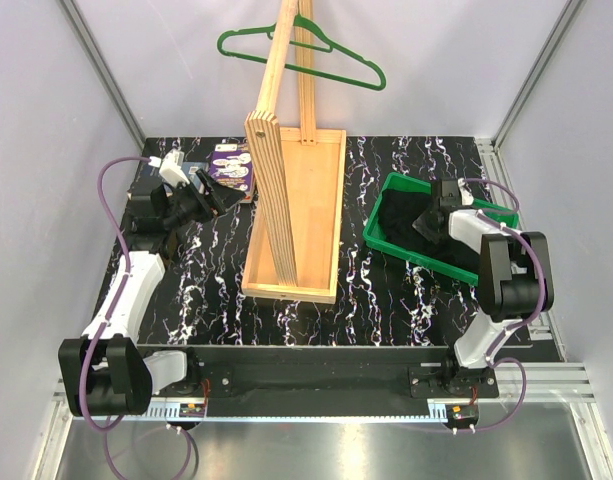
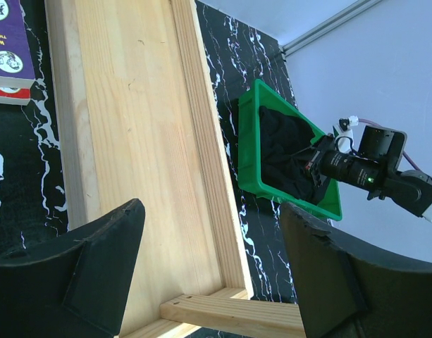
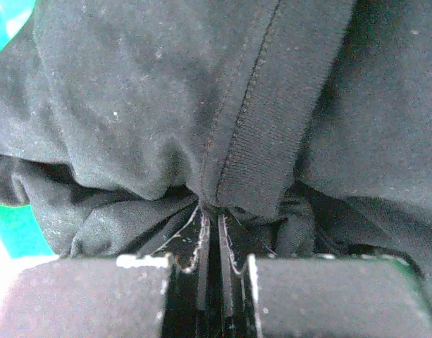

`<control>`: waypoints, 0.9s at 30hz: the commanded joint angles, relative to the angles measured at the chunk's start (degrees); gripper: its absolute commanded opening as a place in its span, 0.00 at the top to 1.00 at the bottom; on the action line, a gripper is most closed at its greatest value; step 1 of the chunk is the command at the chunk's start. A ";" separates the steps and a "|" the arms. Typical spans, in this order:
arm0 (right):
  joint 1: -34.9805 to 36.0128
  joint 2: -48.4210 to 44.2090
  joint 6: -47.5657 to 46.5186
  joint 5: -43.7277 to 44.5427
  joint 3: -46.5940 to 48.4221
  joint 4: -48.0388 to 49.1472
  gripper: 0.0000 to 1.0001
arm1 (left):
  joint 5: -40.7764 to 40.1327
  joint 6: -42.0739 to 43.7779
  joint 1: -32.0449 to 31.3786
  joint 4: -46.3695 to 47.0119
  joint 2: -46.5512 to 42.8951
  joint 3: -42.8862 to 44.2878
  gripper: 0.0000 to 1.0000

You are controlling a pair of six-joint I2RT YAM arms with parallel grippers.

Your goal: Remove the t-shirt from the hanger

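The green hanger (image 1: 316, 50) hangs bare on top of the wooden stand (image 1: 276, 170) at the back. The black t-shirt (image 1: 398, 215) lies crumpled in the green tray (image 1: 426, 262) on the right; it also shows in the left wrist view (image 2: 282, 148). My right gripper (image 1: 426, 222) is down in the tray, shut on a ribbed hem of the t-shirt (image 3: 166, 105), with the cloth pinched at the fingertips (image 3: 212, 211). My left gripper (image 1: 221, 195) is open and empty, left of the stand's base, its jaws wide apart (image 2: 212, 239).
The stand's pale wooden base frame (image 1: 321, 220) lies in the middle of the black marbled table. A purple book (image 1: 231, 165) lies at the back left, also in the left wrist view (image 2: 8, 49). White walls enclose the table.
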 commanded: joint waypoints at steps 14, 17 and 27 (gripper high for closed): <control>-0.13 -18.36 -12.01 1.49 8.43 -15.88 0.01 | 1.41 0.08 -0.09 3.00 -0.27 -0.17 0.19; -0.13 -23.38 -11.40 0.36 6.94 -18.69 0.00 | 1.15 0.26 -0.18 2.91 -0.45 -0.17 0.19; 16.65 -38.31 -4.12 -13.17 -0.09 -21.87 0.00 | -12.55 4.23 -8.44 -8.68 -7.71 1.68 0.14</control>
